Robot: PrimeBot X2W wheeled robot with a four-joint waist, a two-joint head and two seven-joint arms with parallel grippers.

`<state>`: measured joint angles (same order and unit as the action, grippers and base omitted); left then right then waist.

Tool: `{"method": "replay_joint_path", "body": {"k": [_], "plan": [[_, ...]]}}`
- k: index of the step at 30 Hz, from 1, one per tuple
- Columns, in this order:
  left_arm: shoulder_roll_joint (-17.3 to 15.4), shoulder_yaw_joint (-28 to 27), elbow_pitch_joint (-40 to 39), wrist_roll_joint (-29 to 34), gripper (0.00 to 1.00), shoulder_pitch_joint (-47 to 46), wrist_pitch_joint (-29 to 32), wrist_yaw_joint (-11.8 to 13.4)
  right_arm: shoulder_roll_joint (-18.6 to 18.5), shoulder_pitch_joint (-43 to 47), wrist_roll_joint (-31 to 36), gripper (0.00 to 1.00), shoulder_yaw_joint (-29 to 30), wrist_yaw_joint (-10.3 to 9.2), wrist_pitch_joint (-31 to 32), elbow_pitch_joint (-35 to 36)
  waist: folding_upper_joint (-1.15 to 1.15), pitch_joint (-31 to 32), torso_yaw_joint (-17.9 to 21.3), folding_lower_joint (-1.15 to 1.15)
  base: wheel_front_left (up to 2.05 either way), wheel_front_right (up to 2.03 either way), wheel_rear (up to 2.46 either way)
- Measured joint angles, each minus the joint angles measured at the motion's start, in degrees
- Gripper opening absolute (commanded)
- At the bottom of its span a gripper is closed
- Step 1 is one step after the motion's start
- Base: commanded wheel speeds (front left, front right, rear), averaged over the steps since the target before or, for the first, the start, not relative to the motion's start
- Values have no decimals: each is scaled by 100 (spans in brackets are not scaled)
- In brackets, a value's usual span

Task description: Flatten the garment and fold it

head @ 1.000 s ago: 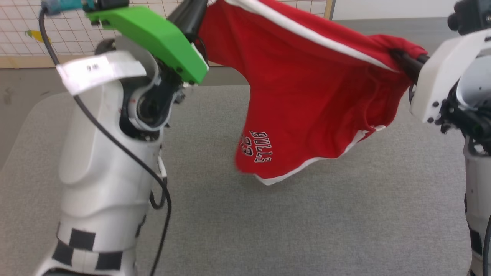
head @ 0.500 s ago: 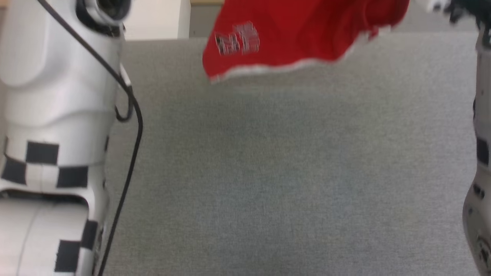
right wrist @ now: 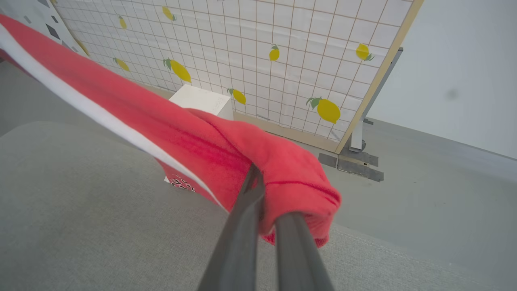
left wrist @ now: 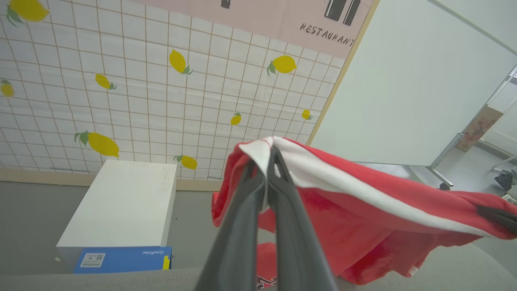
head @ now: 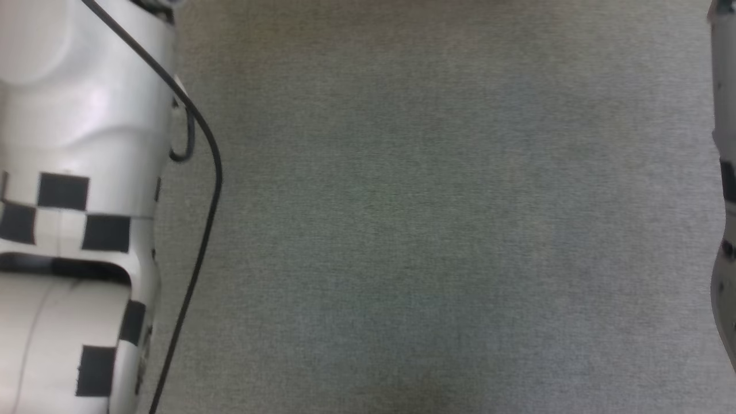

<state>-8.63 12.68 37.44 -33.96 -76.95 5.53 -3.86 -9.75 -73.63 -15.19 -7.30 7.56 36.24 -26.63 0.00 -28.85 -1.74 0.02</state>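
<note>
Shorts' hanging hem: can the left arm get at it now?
Probably not: the left tool is shut on the shorts' striped corner, the right tool on the other end; reaching it means letting go.

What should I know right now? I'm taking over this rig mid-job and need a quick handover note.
Left hand: shut on the shorts at a white-striped edge.
Right hand: shut on a bunched red edge of the shorts.
Shorts: stretched in the air between both hands, above the grey table.
Done: picked up and spread.
To do: lay them flat on the table, smooth them, fold.
</note>
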Motion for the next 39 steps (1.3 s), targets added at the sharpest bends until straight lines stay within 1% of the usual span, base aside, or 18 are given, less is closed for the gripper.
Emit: {"method": "replay_joint_path", "body": {"k": [4,9,15,18,23,26,29,35,39], "plan": [[99,115,196,-102,0,502,-176,-145,-221,626,-393,0,-252,0,-215,-11,0,-39,-146,0,0,0,0],[197,346,204,-229,0,1369,-349,-270,-491,1799,-947,0,-375,0,-485,277,0,204,-251,0,0,0,0],[194,552,-167,-463,0,2995,-402,-311,-650,3499,-1449,0,-413,0,-603,893,0,813,-350,-2,0,0,0],[190,594,-461,-604,0,3864,-331,-272,-717,4273,-1566,0,-371,0,-599,1211,0,1156,-357,-2,0,0,0],[167,665,-1031,-802,0,5254,-7,22,-705,5449,-1634,0,-209,0,-539,1666,0,1690,-351,-2,0,0,0],[108,701,-1405,-875,0,5984,302,263,-672,6034,-1593,0,-124,0,-446,1889,0,1984,-339,-2,0,0,0],[-29,745,-1823,-982,0,6676,636,554,-563,6645,-1557,0,-56,1,-308,2058,0,2270,-321,-2,0,0,0],[-327,878,-2620,-1066,0,7575,1365,1006,-438,7500,-1449,0,52,1,83,2353,0,2657,-292,-2,0,0,0],[-474,864,-3119,-1126,0,8015,1634,1262,-386,7897,-1450,0,76,1,508,2544,0,2797,-262,-3,0,0,0]]}}
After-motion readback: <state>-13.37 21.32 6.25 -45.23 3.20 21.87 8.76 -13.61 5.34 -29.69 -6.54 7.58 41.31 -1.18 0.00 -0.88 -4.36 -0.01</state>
